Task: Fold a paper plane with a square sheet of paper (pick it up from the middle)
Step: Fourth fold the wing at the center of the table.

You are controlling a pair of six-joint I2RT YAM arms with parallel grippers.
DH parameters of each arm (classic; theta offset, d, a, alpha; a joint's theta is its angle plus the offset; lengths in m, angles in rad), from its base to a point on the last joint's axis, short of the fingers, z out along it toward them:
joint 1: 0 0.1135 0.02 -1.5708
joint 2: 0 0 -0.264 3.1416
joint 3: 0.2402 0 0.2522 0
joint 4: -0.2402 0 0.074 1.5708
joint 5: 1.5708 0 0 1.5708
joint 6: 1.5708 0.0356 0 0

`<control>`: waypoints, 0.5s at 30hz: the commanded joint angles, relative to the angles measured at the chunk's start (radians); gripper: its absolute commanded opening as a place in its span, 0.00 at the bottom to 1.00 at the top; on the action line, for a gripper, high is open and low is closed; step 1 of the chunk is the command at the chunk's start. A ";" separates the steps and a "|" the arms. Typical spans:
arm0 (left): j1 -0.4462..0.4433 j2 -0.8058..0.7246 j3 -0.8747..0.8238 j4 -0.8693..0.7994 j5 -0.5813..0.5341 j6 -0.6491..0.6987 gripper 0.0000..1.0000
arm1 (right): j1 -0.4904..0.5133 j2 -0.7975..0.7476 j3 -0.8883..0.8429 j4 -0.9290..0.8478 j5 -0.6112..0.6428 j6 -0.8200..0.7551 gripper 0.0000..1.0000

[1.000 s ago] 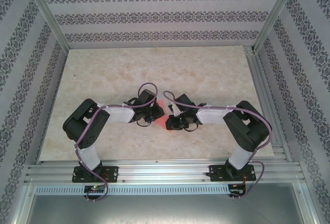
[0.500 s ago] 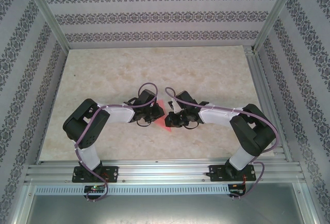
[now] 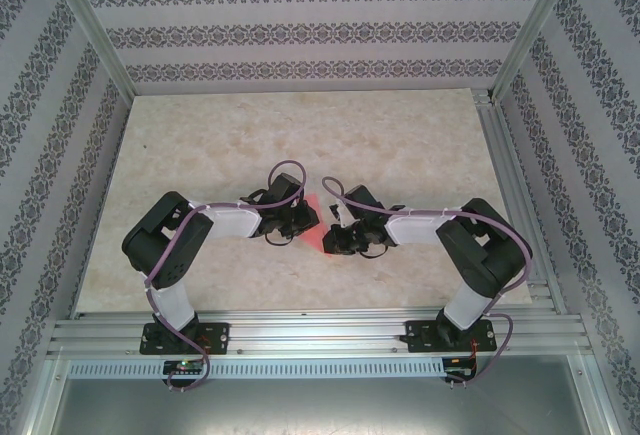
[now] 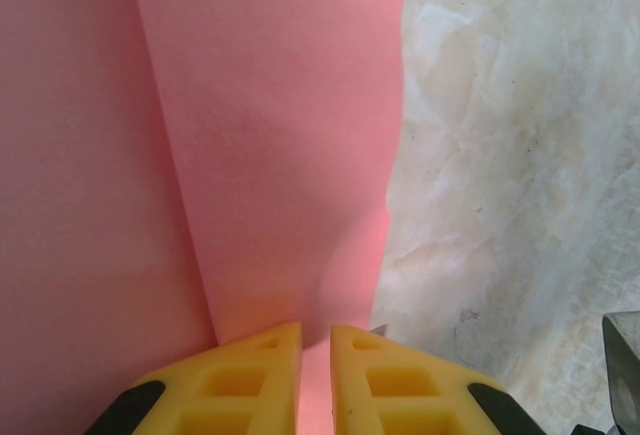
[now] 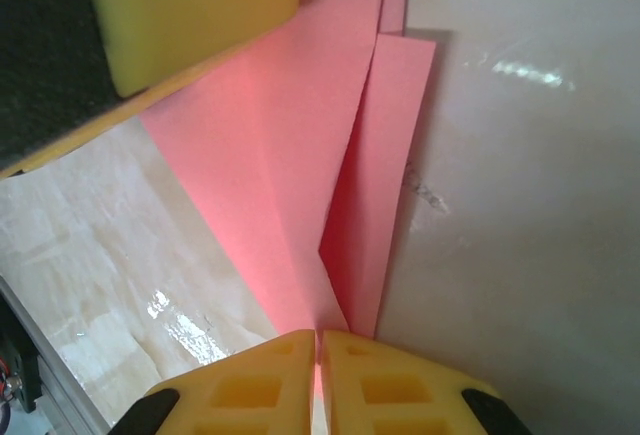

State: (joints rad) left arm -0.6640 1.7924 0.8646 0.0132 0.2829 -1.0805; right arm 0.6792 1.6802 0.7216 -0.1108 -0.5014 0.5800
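Your left gripper (image 4: 315, 360) has its 2 yellow fingers closed to a thin slit on an edge of the sheet of paper (image 4: 280, 155). Your right gripper (image 5: 318, 360) presses on a folded tip of the same sheet with its fingers nearly shut. The sheet sits between them over the middle of the table (image 3: 400, 145), part-folded, with lengthwise creases and 1 loose flap; I cannot tell whether it rests on the surface.

With 2 grippers on 1 thin sheet, the likeliest trouble is a tear: pull the arms apart or twist 1 wrist and the paper could give at a crease. Push them together and it will probably buckle and spoil the folds. The right gripper only presses on a narrow tip, so a small tug could slip it free. The grippers are also very near each other, and a careless swing could knock them together.
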 commanded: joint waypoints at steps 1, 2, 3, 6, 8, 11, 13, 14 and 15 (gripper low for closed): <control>-0.009 0.020 0.016 -0.034 0.003 0.023 0.18 | 0.018 -0.048 -0.004 -0.095 0.030 0.000 0.13; -0.010 0.021 0.015 -0.034 0.003 0.024 0.17 | 0.020 -0.065 0.002 -0.110 0.035 -0.004 0.13; -0.010 0.020 0.017 -0.035 0.003 0.024 0.18 | 0.021 -0.077 0.002 -0.119 0.041 -0.006 0.13; -0.010 0.025 0.019 -0.029 0.006 0.021 0.17 | 0.018 -0.049 -0.034 -0.103 0.043 -0.005 0.13; -0.009 0.028 0.022 -0.028 0.007 0.021 0.18 | 0.018 -0.010 -0.058 -0.072 0.036 0.002 0.13; -0.010 0.027 0.024 -0.035 0.009 0.025 0.18 | 0.020 0.033 -0.083 -0.053 0.050 0.015 0.12; -0.010 0.024 0.021 -0.038 0.007 0.027 0.17 | 0.017 0.041 -0.083 -0.057 0.053 0.014 0.12; -0.010 0.024 0.019 -0.036 0.007 0.026 0.18 | 0.018 0.035 -0.080 -0.063 0.051 0.014 0.12; -0.009 0.025 0.020 -0.035 0.007 0.025 0.17 | 0.017 0.022 -0.070 -0.086 0.053 0.009 0.12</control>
State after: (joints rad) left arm -0.6640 1.7954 0.8700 0.0059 0.2871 -1.0805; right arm 0.6846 1.6505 0.6849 -0.1371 -0.5037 0.5854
